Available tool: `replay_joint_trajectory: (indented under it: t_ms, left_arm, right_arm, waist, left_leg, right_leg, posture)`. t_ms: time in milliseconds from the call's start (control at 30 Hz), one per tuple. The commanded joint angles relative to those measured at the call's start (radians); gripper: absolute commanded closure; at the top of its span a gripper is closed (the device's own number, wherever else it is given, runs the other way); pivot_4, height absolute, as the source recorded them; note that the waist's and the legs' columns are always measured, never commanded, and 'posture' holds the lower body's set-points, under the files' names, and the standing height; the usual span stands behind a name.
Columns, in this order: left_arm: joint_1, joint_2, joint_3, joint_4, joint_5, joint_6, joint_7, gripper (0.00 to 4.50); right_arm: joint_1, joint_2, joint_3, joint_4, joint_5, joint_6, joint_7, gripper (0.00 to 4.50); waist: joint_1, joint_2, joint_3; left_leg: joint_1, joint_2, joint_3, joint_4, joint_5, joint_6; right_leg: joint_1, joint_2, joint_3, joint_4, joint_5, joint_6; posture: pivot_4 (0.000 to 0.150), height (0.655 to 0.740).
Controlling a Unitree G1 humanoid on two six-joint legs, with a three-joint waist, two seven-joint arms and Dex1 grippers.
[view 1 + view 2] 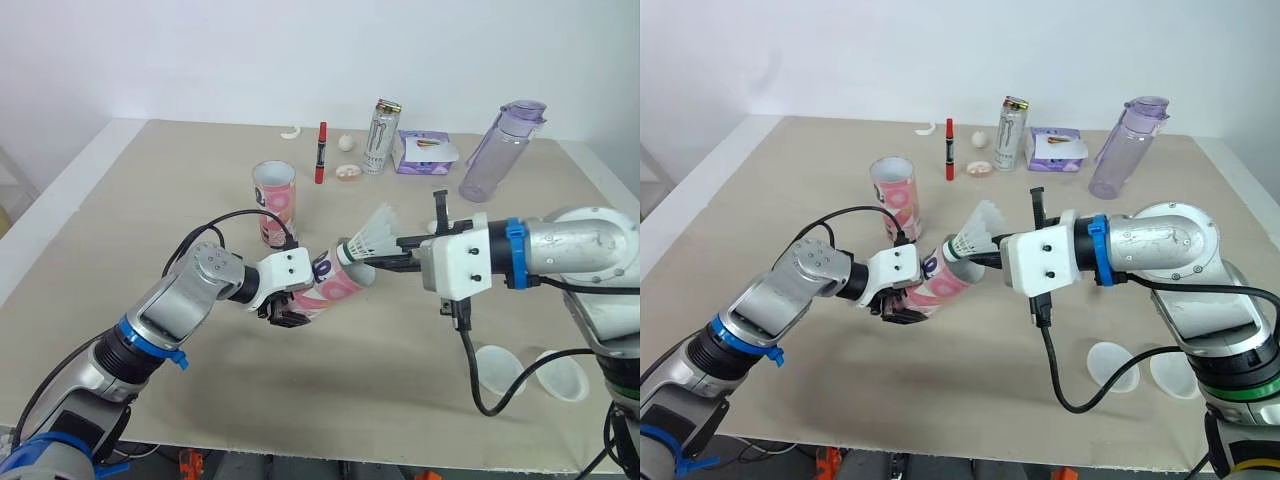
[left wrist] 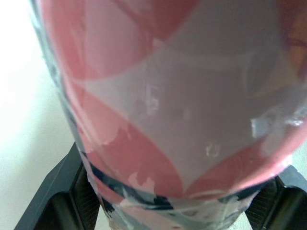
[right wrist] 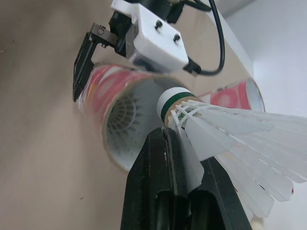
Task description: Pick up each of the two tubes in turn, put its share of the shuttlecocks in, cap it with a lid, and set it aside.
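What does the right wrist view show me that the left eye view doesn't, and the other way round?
Right wrist view: the held tube's open mouth, with a shuttlecock skirt already inside. Left eye view: two lids lying by the right arm, plus the can, bottle and marker at the back. Both: the left tool clamping the tilted tube, the right tool holding a shuttlecock cork-first at its mouth, and the second tube standing behind.

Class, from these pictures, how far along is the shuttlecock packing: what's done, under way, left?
Done: one shuttlecock seems already inside the held tube. Under way: left gripper holds that tube tilted; right gripper holds a second shuttlecock at its mouth. Left: capping it, then the upright tube; both lids lie unused on the table.
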Motion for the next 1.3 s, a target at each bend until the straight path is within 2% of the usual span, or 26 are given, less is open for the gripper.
replay_joint_trajectory:
  t_ms: [33,100,233,333,367,400,500,633,700,733,767,1000,1033,1167,1300]
  left_arm:
    - [-0.007,-0.012,-0.014,-0.002,-0.002,0.01,0.008,1.05]
    - [-0.005,-0.015,-0.013,-0.005,-0.003,0.015,0.012,1.05]
    - [0.003,-0.012,-0.01,-0.006,-0.002,0.017,0.016,1.05]
    - [0.004,-0.01,-0.01,-0.005,-0.002,0.018,0.016,1.05]
    - [0.004,-0.009,-0.01,-0.005,-0.002,0.019,0.016,1.05]
    - [0.003,-0.009,-0.011,-0.004,-0.002,0.018,0.016,1.05]
    - [-0.007,-0.013,-0.014,0.009,0.0,0.011,0.015,1.05]
    - [-0.015,-0.018,-0.02,0.016,0.003,0.004,0.013,1.05]
    - [-0.019,-0.022,-0.023,0.021,0.005,0.001,0.012,1.05]
    - [-0.02,-0.024,-0.025,0.022,0.007,0.0,0.012,1.05]
    - [-0.021,-0.026,-0.027,0.027,0.009,-0.003,0.012,1.05]
    - [-0.023,-0.031,-0.034,0.041,0.017,-0.019,0.012,1.05]
    - [-0.023,-0.032,-0.034,0.042,0.018,-0.02,0.013,1.05]
    - [-0.023,-0.036,-0.035,0.044,0.02,-0.023,0.013,1.05]
    - [-0.022,-0.041,-0.036,0.046,0.023,-0.025,0.015,1.05]
  right_arm:
    - [-0.066,0.022,0.03,-0.001,-0.004,-0.004,0.024,4.11]
    - [-0.07,0.019,0.03,-0.01,0.017,0.016,0.045,3.43]
    - [-0.075,0.008,-0.02,-0.039,0.11,0.112,0.06,1.71]
    - [-0.104,0.008,-0.128,-0.059,0.326,0.351,0.011,0.78]
    - [-0.113,0.009,-0.154,-0.061,0.381,0.415,-0.008,0.31]
    - [-0.125,0.011,-0.179,-0.056,0.431,0.472,-0.032,0.09]
    - [-0.145,-0.027,-0.236,0.014,0.497,0.596,-0.049,0.04]
    - [-0.137,-0.045,-0.206,0.075,0.444,0.588,-0.049,0.04]
    - [-0.132,-0.062,-0.129,0.081,0.371,0.542,-0.01,0.87]
    - [-0.139,-0.062,-0.075,0.078,0.328,0.513,0.011,1.01]
    - [-0.149,-0.057,-0.033,0.077,0.295,0.487,0.027,1.38]
    - [-0.232,0.015,0.157,0.111,0.148,0.393,0.105,4.29]
    - [-0.244,0.023,0.179,0.124,0.123,0.379,0.113,4.41]
    - [-0.294,0.065,0.244,0.177,0.05,0.343,0.139,4.41]
    - [-0.388,0.187,0.406,0.287,-0.089,0.291,0.175,4.41]
  waist:
    - [-0.001,0.0,0.0]
    - [0.0,0.0,0.0]
    - [0.0,0.0,0.0]
    - [0.0,0.0,0.0]
    - [0.0,0.0,0.0]
    - [0.0,0.0,0.0]
    - [0.0,0.0,0.0]
    - [-0.001,0.0,0.0]
    - [-0.001,0.0,0.0]
    - [-0.001,0.0,0.0]
    - [-0.001,0.0,0.0]
    - [0.001,0.0,0.0]
    - [0.001,0.0,0.0]
    - [0.001,0.0,0.0]
    - [0.0,0.0,0.0]
  left_leg:
    - [0.0,0.0,0.0,0.0,0.0,0.0]
    - [0.0,0.0,0.0,0.0,0.0,0.0]
    - [0.0,0.0,0.0,0.001,0.0,0.0]
    - [0.0,0.001,0.0,0.001,0.0,0.0]
    - [0.0,0.001,0.0,0.001,0.0,0.0]
    - [0.0,0.001,-0.001,0.001,0.0,0.0]
    - [0.0,0.001,-0.001,0.001,0.0,0.0]
    - [0.001,0.001,0.0,0.002,0.0,0.0]
    - [0.001,0.001,0.0,0.002,0.0,0.0]
    - [0.001,0.001,0.0,0.002,0.0,0.0]
    - [0.001,0.001,0.0,0.002,0.0,0.0]
    - [-0.001,0.001,0.001,0.004,0.0,0.0]
    - [-0.001,0.001,0.001,0.004,0.0,0.0]
    - [-0.001,0.0,0.002,0.006,0.0,0.0]
    - [-0.001,0.002,0.003,0.008,0.0,0.0]
  right_leg:
    - [0.0,0.0,0.0,0.0,0.0,0.0]
    - [0.0,0.0,0.0,0.0,0.0,0.0]
    - [0.0,0.0,0.0,0.0,0.001,0.0]
    - [0.0,0.0,0.0,0.0,0.002,-0.001]
    - [0.0,0.0,-0.001,0.0,0.002,-0.002]
    - [0.0,0.0,-0.001,0.001,0.003,-0.004]
    - [0.001,0.0,-0.001,0.001,0.004,-0.005]
    - [0.001,0.0,-0.001,0.0,0.003,-0.004]
    - [0.0,0.0,-0.001,0.0,0.003,-0.002]
    - [0.0,0.0,-0.001,0.0,0.002,-0.002]
    - [0.0,0.0,-0.001,0.0,0.002,-0.002]
    - [0.0,0.0,-0.001,0.0,0.002,0.0]
    - [0.0,-0.001,-0.001,0.0,0.002,0.0]
    - [0.0,-0.001,-0.001,0.0,0.002,0.001]
    - [0.0,-0.001,-0.001,0.001,0.005,0.0]
  posture:
    - [0.15,0.74]
    - [0.15,0.74]
    - [0.15,0.74]
    - [0.15,0.74]
    - [0.15,0.74]
    - [0.15,0.74]
    - [0.15,0.74]
    - [0.15,0.74]
    - [0.15,0.74]
    - [0.15,0.74]
    - [0.15,0.74]
    - [0.15,0.74]
    - [0.15,0.74]
    - [0.15,0.74]
    - [0.15,0.74]
